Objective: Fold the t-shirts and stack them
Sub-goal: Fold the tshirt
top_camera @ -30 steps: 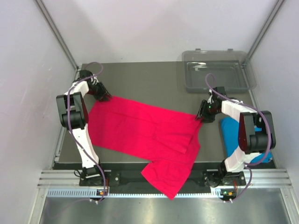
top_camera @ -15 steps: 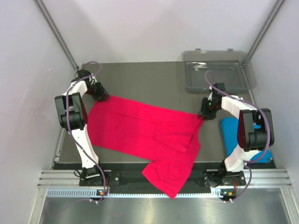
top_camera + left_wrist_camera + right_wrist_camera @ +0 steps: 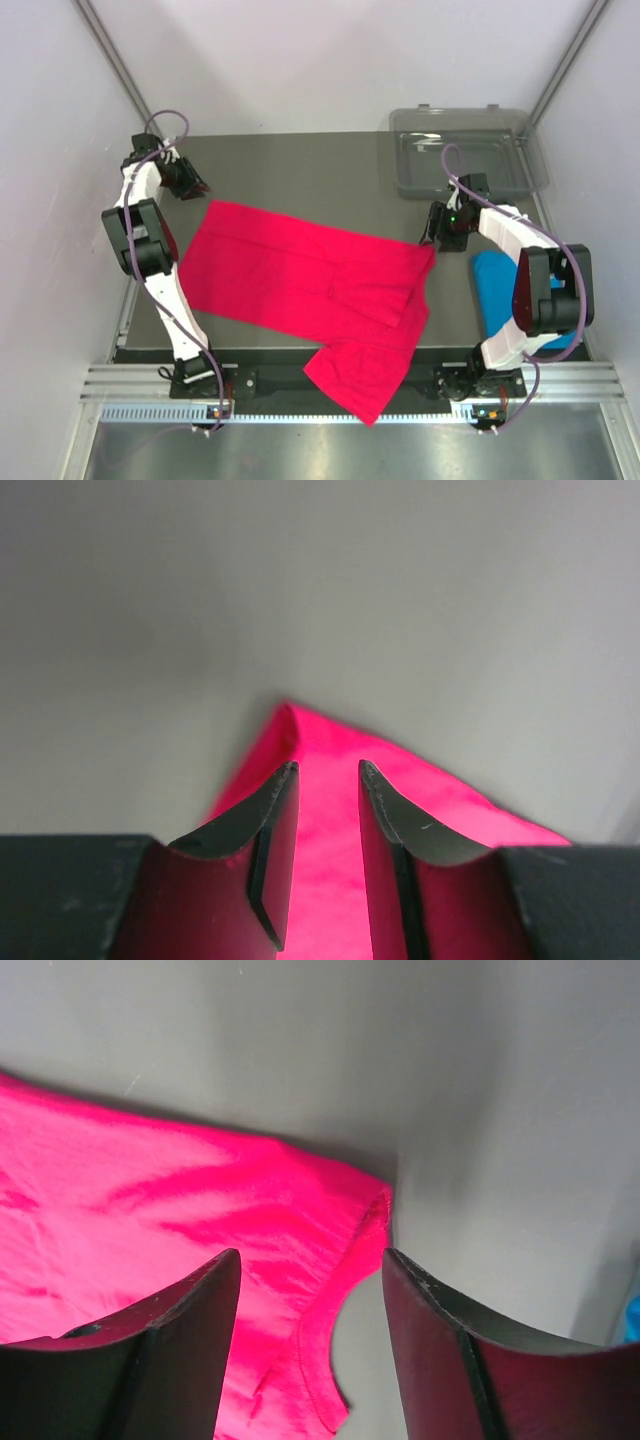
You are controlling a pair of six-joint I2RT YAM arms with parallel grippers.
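showing the crimson shirt [image 3: 300,275]: soft, light and limp on the table [image 3: 300,175], probably best pinched at its far corners. left gripper [image 3: 192,184] and right gripper [image 3: 434,236] stand open, empty.

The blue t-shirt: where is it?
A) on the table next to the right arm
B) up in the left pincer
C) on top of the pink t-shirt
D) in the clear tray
A: the blue t-shirt lies on the table beside the right arm, apart from the pink t-shirt and outside the tray.
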